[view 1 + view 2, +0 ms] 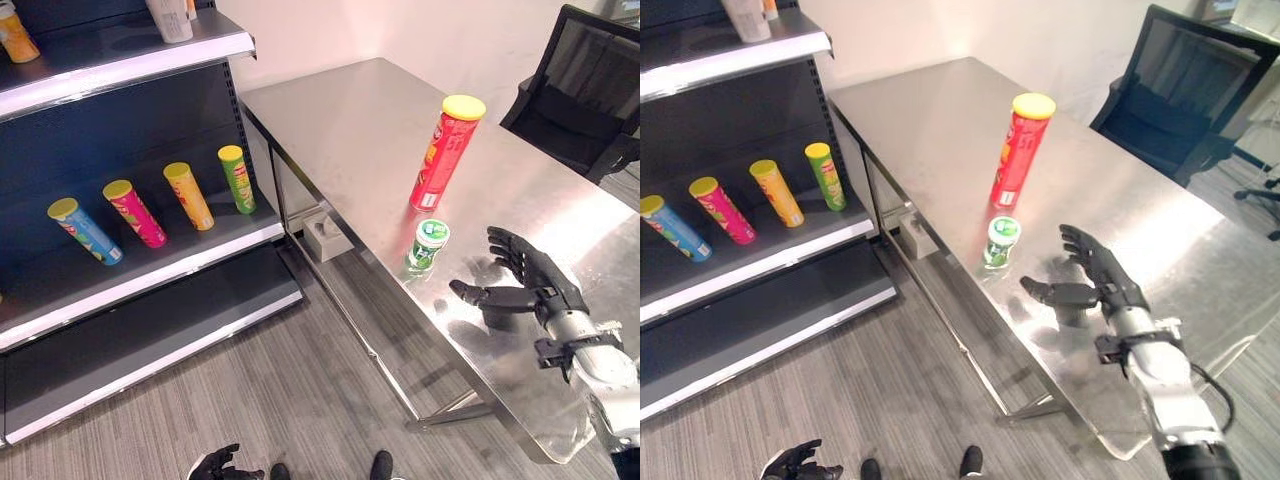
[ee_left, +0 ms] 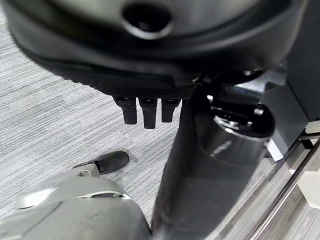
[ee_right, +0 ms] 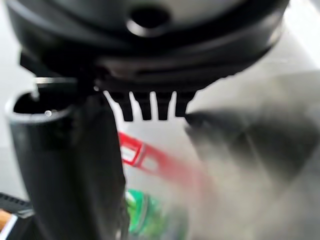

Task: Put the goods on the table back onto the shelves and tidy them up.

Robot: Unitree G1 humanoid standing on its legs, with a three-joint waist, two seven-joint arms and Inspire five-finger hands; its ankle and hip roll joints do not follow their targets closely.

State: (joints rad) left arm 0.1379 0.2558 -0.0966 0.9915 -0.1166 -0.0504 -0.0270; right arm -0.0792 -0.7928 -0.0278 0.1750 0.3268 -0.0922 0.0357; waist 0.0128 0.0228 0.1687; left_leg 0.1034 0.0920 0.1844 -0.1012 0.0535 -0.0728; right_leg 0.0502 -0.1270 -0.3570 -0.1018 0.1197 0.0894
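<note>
A tall red can with a yellow lid (image 1: 445, 150) stands upright on the steel table (image 1: 360, 120). A small green tub with a white lid (image 1: 428, 245) stands nearer the table's front edge. My right hand (image 1: 525, 275) hovers open just right of the green tub, thumb pointing toward it, touching neither item. In the right wrist view the green tub (image 3: 145, 215) and red can (image 3: 160, 162) show past the fingers (image 3: 150, 107). My left hand (image 1: 215, 465) hangs low over the floor, holding nothing.
The dark shelf unit (image 1: 150, 270) at left holds several tall cans on its middle shelf: blue (image 1: 85, 230), pink (image 1: 133, 212), orange (image 1: 188, 195), green (image 1: 237, 178). Its bottom shelf is bare. A black chair (image 1: 580, 100) stands beyond the table. A small grey box (image 1: 325, 238) sits on the floor under the table.
</note>
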